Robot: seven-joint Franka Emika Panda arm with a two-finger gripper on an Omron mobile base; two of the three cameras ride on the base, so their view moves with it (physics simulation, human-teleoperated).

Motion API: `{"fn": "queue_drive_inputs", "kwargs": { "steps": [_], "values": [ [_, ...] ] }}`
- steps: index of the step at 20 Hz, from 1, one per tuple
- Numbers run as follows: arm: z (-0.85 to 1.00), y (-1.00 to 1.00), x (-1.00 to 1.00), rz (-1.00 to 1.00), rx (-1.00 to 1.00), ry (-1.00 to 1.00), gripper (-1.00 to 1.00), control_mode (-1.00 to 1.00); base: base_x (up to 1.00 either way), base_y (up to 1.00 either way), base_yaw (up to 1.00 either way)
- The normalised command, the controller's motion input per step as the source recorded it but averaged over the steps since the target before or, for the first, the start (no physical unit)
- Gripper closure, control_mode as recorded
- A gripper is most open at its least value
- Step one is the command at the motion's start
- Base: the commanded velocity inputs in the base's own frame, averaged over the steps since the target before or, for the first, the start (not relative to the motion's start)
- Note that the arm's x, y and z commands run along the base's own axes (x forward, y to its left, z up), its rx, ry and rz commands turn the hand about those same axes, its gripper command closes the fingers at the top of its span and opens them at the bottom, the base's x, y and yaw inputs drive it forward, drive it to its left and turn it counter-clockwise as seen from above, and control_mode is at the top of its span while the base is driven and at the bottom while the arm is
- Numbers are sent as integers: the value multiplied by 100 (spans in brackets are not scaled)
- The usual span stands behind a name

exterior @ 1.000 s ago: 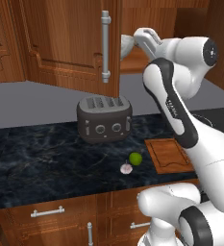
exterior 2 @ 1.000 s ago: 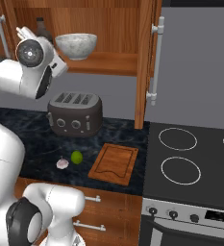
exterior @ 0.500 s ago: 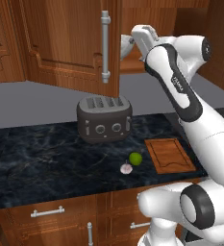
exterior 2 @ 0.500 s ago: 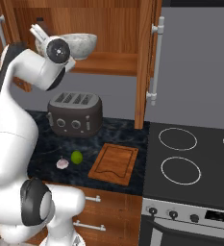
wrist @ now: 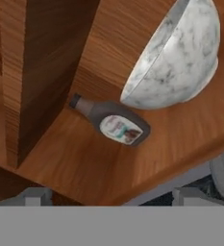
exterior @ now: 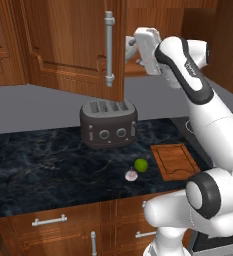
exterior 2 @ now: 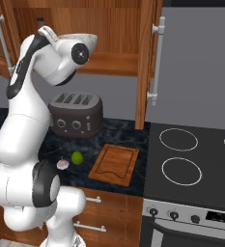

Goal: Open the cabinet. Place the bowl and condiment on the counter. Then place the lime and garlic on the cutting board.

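Observation:
The cabinet (exterior 2: 145, 53) stands open, its left door (exterior: 68, 45) swung out toward me. On its shelf sits the marbled whitish-grey bowl (wrist: 178, 62), partly behind my arm in the right base view (exterior 2: 89, 37). The dark brown condiment (wrist: 114, 123) stands right beside the bowl, label facing me. My gripper (wrist: 112, 198) is open just in front of the shelf edge, both things still ahead of its fingertips. Down on the counter (exterior: 48, 165), the lime (exterior: 141, 165) and garlic (exterior: 131, 175) lie side by side, left of the cutting board (exterior: 175, 161).
A dark toaster (exterior: 108, 125) stands on the counter below the shelf. A black stovetop (exterior 2: 191, 154) is right of the cutting board (exterior 2: 115, 164). The cabinet's inner wall (wrist: 36, 72) is close beside the bottle. Lower drawers (exterior: 48, 220) run under the counter.
My arm has swung in toward the open cabinet, bringing the hand up to the shelf. Bowl, bottle, lime and garlic have not moved.

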Motion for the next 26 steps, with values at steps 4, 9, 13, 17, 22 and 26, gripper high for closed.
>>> {"fn": "queue_drive_inputs", "kwargs": {
  "steps": [4,9,13,17,22,26],
  "values": [
    [0,37,20,12,0,2,-100,-100,0,0,0],
    [0,43,17,9,0,4,-100,-100,0,0,0],
    [-1,28,18,10,1,5,-100,-100,0,0,0],
    [0,30,3,10,2,1,-100,-100,0,0,0],
    [0,46,0,10,0,0,-100,-100,0,0,0],
    [0,49,0,9,0,0,-100,-100,0,0,0]
  ]
}}
